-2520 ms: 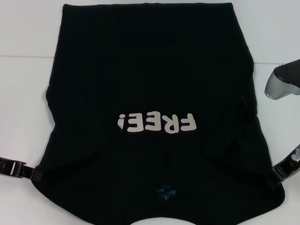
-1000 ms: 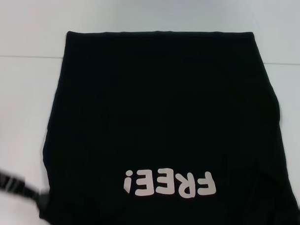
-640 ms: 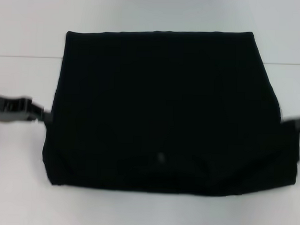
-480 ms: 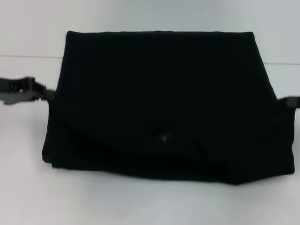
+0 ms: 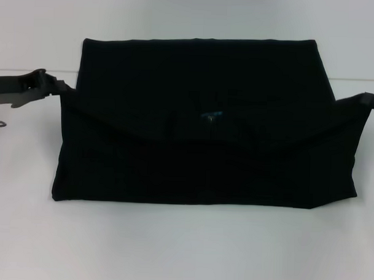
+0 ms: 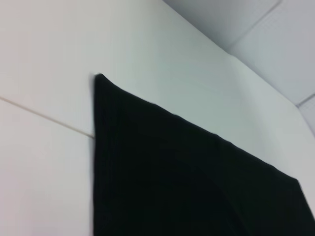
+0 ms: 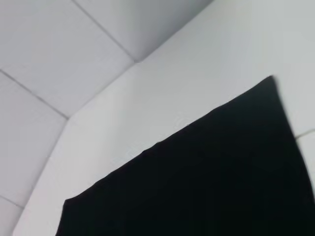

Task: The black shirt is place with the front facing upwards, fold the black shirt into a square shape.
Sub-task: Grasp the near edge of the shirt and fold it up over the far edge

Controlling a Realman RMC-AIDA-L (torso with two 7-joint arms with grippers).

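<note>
Folded over itself, black shirt [image 5: 205, 147] gripped at side edges by left gripper [image 5: 58, 90], right gripper [image 5: 365, 100], white table [image 5: 183, 244] bare around.

head camera looks down; both wrist cameras closely share the black shirt [image 5: 206, 122].

The shirt [image 5: 206, 125] lies across the middle of the table [image 5: 183, 250], folded over on itself so its near part is doubled back onto the rest. The folded-over flap's edge runs across the upper layer, with the neck label [image 5: 211, 116] near the centre of that edge. The fold forms the shirt's near edge; the far edge lies toward the back of the table. The left claw [image 5: 56, 89] is at the shirt's left edge, touching the flap's corner there. The right claw [image 5: 368, 100] is at the right edge, at the flap's other corner. Bare table lies before and behind the shirt.
</note>
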